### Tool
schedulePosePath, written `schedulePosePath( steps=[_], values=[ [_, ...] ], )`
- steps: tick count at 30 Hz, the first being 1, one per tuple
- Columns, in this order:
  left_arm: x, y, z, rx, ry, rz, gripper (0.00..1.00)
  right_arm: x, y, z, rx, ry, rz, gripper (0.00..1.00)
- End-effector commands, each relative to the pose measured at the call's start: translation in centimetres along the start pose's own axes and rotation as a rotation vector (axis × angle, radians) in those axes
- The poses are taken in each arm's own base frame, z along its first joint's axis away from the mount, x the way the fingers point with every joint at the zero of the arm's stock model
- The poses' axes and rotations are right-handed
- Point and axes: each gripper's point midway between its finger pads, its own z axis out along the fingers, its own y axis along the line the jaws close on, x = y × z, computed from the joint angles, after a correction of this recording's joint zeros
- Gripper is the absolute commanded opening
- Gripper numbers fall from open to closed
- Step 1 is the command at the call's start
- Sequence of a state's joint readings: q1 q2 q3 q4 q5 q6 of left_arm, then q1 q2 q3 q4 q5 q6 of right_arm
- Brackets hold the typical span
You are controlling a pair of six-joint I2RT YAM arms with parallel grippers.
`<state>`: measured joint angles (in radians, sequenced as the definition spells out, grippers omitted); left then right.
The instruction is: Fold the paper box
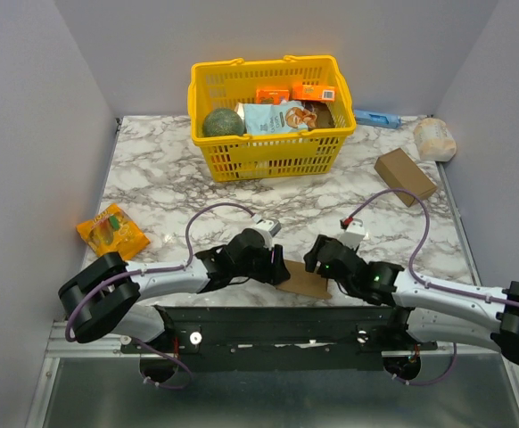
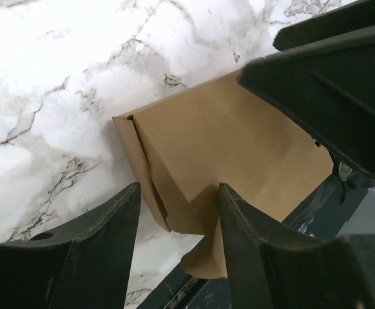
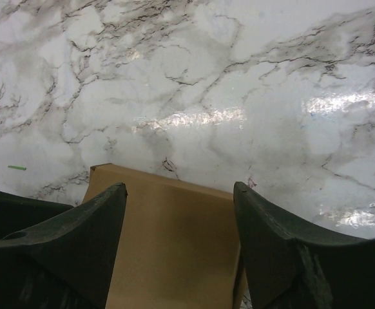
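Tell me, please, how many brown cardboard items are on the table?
2: the thin paper box at the near edge, centre, and a blocky carton at the far right. The yellow basket could hide others.

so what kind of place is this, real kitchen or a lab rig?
Most likely a lab test cell, not a kitchen: plain grey walls box in a marble-patterned table, a dark metal frame runs along its near edge, and a yellow basket holds grocery-like props.

paper box (image 2: 226, 141) on marble table (image 2: 58, 96); left tool (image 2: 178, 199) spread, straddling its folded edge
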<state>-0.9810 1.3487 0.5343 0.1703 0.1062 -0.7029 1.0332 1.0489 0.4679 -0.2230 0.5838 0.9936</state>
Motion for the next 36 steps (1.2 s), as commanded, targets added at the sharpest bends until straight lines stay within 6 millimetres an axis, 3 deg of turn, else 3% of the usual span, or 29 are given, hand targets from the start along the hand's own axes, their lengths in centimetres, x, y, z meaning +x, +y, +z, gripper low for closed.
schedulePosePath(
  steps=[1, 4, 7, 19, 24, 29, 30, 34, 36],
  values=[
    [3.9, 5.4, 0.1, -0.189, 0.123, 0.071, 0.57, -1.1, -0.7, -2.1, -0.007, -0.005, -0.011, 0.79],
    [4.0, 5.6, 0.3, -0.194, 0.122, 0.076, 0.57, -1.3, -1.6, -3.4, -0.033, 0.001, -0.008, 0.83],
    [4.1, 5.7, 0.4, -0.195, 0.121, 0.076, 0.57, -0.3, -1.9, -3.9, -0.073, 0.061, 0.006, 0.82],
    [4.4, 5.9, 0.0, -0.189, 0.112, 0.071, 0.46, 5.3, -3.3, -3.3, -0.085, 0.247, 0.071, 0.78],
    [4.1, 5.4, -0.1, -0.171, 0.103, 0.076, 0.45, 6.4, -2.8, -3.0, -0.129, 0.271, 0.123, 0.77],
    [3.6, 5.1, -0.2, -0.168, 0.096, 0.081, 0.46, 7.2, -3.7, -2.7, -0.097, 0.279, 0.15, 0.71],
    [3.5, 5.1, -0.4, -0.171, 0.093, 0.083, 0.48, 7.2, -3.9, -2.6, -0.091, 0.274, 0.158, 0.71],
    [1.9, 4.7, -1.1, -0.189, 0.054, 0.095, 0.77, 6.9, -3.8, -2.7, -0.103, 0.254, 0.174, 0.69],
    [1.4, 4.6, -1.8, -0.201, 0.044, 0.097, 0.8, 6.8, -3.9, -2.7, -0.102, 0.249, 0.183, 0.69]
  ],
)
